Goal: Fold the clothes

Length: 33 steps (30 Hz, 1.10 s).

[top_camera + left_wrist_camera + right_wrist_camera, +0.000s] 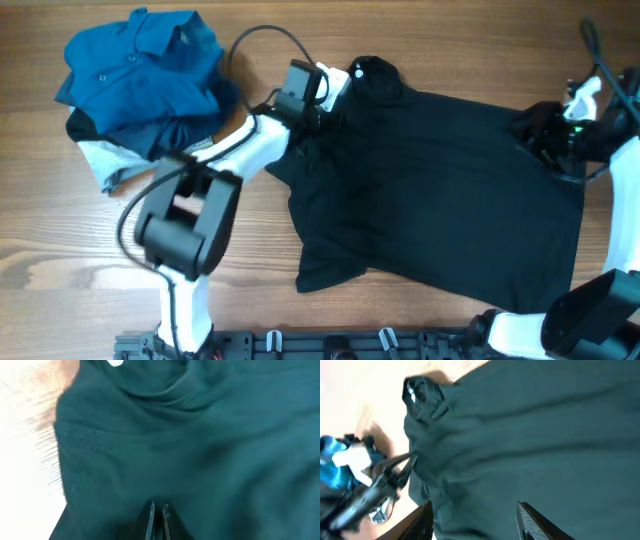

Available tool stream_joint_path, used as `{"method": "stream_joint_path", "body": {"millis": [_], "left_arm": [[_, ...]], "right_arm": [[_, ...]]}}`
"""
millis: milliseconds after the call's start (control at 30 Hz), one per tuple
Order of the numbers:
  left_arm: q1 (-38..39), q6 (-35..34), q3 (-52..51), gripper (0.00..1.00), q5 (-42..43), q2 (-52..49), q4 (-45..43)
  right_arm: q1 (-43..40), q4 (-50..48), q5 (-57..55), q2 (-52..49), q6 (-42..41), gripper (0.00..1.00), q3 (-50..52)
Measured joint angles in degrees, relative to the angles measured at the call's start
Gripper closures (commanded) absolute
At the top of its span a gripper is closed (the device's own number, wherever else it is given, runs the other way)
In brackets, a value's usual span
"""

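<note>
1. The black shirt lies spread out in a rough, wide slab across the wooden table. It's matte and soft-looking, with shallow wrinkles running through it and a sleeve lump at the near edge.
2. The left gripper sits right at the collar end of the shirt. From its wrist cam, the left gripper has its two thin metal-looking tips pressed almost together, clenched on a bit of the black shirt. The cloth rises in a fine-knit ridge just ahead of the tips.
3. Further ahead of those tips we see the curved collar band, with a small white tag tucked inside it.
4. The right gripper is at the opposite end of the shirt, over the edge there.
5. In its own cam, the right gripper is spread wide with nothing held. The black shirt fills the space between and beyond the dark fingers, in long soft folds.
6. Off to the outer side of the left gripper, well apart from the black shirt, sits a pile of blue clothes. It's a bright blue buttoned collar shirt on top of darker fabric, with a pale bit poking out underneath.
</note>
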State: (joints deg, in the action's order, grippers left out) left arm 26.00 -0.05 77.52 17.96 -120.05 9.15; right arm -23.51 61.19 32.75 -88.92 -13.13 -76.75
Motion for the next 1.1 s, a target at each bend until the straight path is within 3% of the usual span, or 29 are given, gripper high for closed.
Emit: {"method": "stream_joint_path", "body": {"millis": [167,333,500,600,667,700,833,900,1000,1100], "left_arm": [[-0.5,0.0,5.3,0.96,-2.8,-6.8,-0.6],[-1.3,-1.2,7.0,0.96,-17.1,-7.0,2.1],[-10.7,-5.0,8.8,0.96,-26.0,-7.0,7.6],[-16.1,-5.3,9.2,0.82,-25.4,-6.8,9.1],[-16.9,-5.6,9.1,0.57,-24.9,-6.4,9.9],[-16.7,-5.9,9.0,0.50,-24.6,-6.0,10.4],[-15.1,-6.2,7.6,0.31,-22.3,-2.4,14.4],[-13.9,-6.4,7.2,0.00,-20.6,3.8,17.6],[-13.2,-6.3,7.2,0.00,-19.3,13.8,22.6],[-13.0,-7.0,7.5,0.00,-18.9,23.7,31.0]], "right_arm": [[1.8,0.9,-0.3,0.0,0.0,0.47,0.2],[1.9,1.0,-1.5,0.0,0.0,0.46,0.2],[1.9,1.1,-6.9,0.0,-0.3,0.40,0.2],[1.9,0.5,-11.4,0.0,-1.7,0.36,0.3],[1.9,-0.3,-13.4,0.0,-2.4,0.26,0.9],[1.9,-0.8,-14.4,0.0,-2.8,0.24,1.7],[1.9,-4.0,-19.6,-0.5,-3.8,0.23,6.7],[1.9,-7.6,-20.2,-2.0,-4.1,0.23,10.1],[1.9,-9.3,-21.5,-4.9,-5.4,0.22,14.1],[1.2,-1.0,-22.5,-7.7,-6.4,0.19,15.4]]}}
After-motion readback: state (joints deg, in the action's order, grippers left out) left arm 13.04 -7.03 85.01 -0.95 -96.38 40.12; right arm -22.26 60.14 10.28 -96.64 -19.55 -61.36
